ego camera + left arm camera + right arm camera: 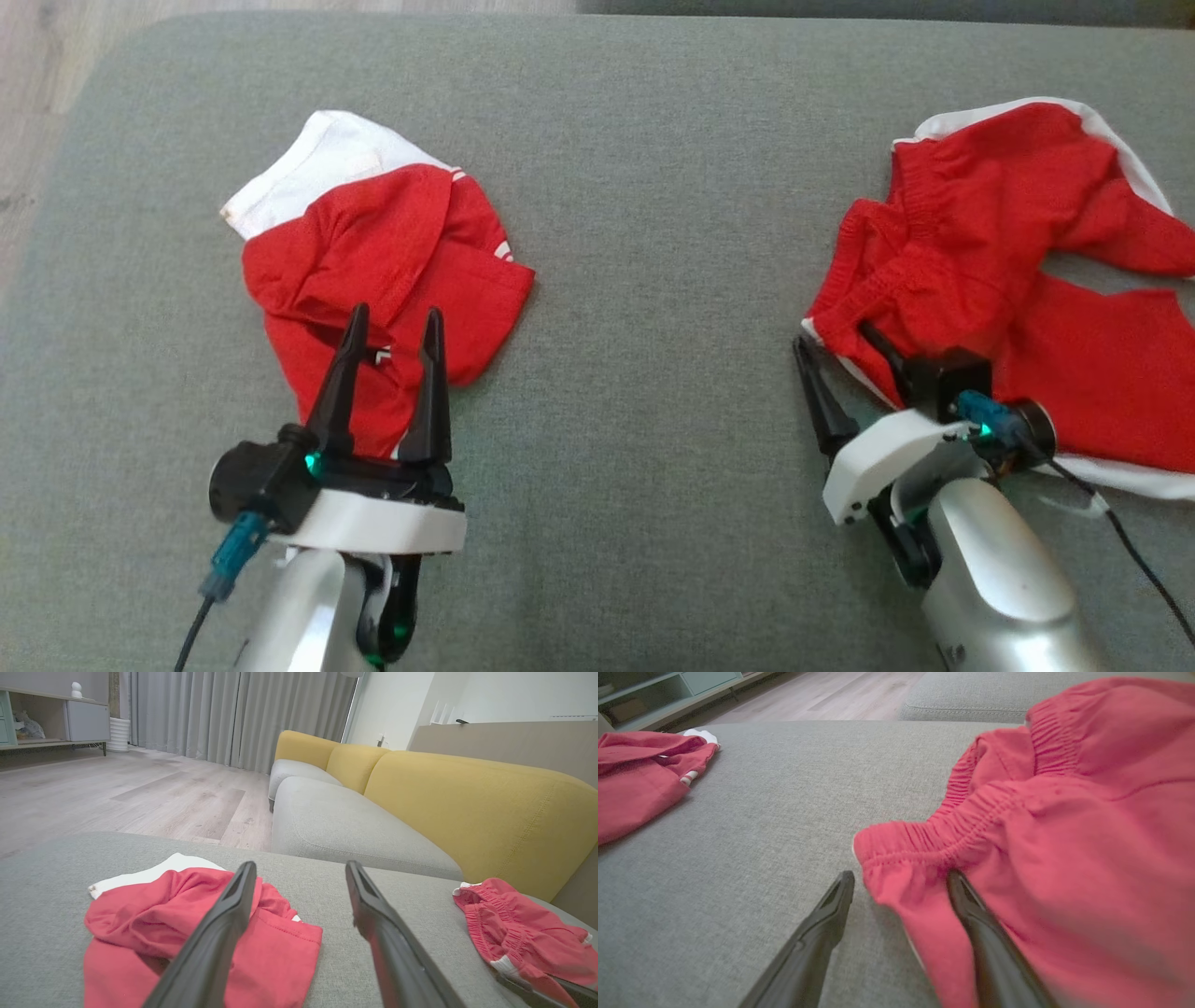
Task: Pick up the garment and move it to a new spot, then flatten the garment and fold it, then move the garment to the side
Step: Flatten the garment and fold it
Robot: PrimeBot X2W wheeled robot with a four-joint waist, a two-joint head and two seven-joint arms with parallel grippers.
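Both are spread: the left pincer [396, 311] over the folded shirt [373, 224], the right pincer [831, 334] straddling the waistband [943, 840] of the shorts [980, 252] on the sofa [653, 233]. Sink lower, pinch the elastic, then lift.

Left garment [373, 252]: red with a white panel and white stripes. Right garment [1008, 243]: red with white edging. Sofa seat [653, 233]: grey woven fabric. Sofa backrest [467, 807]: mustard yellow. Curtains [224, 714]: grey. Floor [140, 793]: pale wood grain. Left claw [397, 322] and right claw [831, 334]: black fingers [339, 383], white housings, green indicator lights.
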